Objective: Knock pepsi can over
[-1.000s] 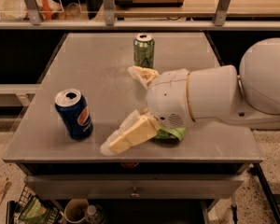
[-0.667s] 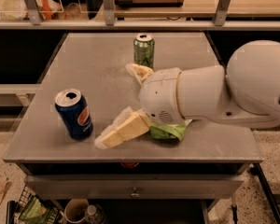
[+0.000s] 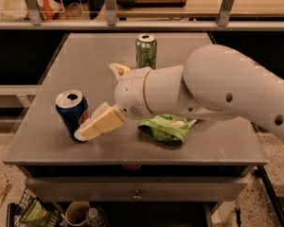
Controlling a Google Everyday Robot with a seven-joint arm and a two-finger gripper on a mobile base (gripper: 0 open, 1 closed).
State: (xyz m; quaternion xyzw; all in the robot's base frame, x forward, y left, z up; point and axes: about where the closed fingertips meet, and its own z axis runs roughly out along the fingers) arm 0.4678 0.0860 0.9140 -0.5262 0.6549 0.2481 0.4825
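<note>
Camera view: the pepsi can [image 3: 71,113] stands upright on the table [image 3: 189,148], near its front-left corner. Just right of the can, the gripper [image 3: 98,100] is spread wide. Its lower finger [image 3: 100,124] lies at the can's lower right side, touching it or nearly so, and the other finger [image 3: 118,70] points away behind. Nothing is gripped.

Assessment: the step in hand is the push. A leftward sweep, with contact raised above the can's mid-height, should tip it rather than slide it. Contact at the base risks skidding it toward the table's left edge.

Containers: the pepsi can's top shows a dark opening; its contents cannot be told. Right of it and further back, the green can [image 3: 146,51] stands upright, well apart, contents likewise unseen. Right of the pepsi can, past the gripper, a crumpled green bag [image 3: 164,128] lies under the arm [image 3: 227,89].
</note>
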